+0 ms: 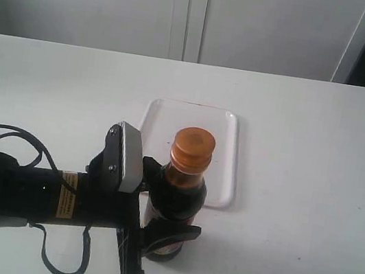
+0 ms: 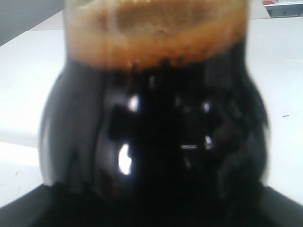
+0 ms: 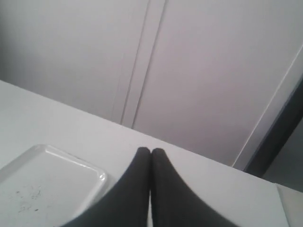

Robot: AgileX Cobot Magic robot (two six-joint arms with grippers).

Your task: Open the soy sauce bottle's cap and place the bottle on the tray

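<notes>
Risk: soy sauce bottle could tip or slip, since left gripper clamps it low on the belly with cap closed well above the fingers. Bottle sits in the grip at the tray's near edge; can't tell if lifted. Right gripper has its 2 fingers pressed together, holding nothing, tray just beside it.

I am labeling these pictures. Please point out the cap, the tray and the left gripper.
cap point(image 1: 193, 147): exterior view, its round top.
tray point(image 1: 222, 178): exterior view, bare right part.
left gripper point(image 1: 169, 213): exterior view, between its fingertips, on the soy sauce bottle.
</notes>
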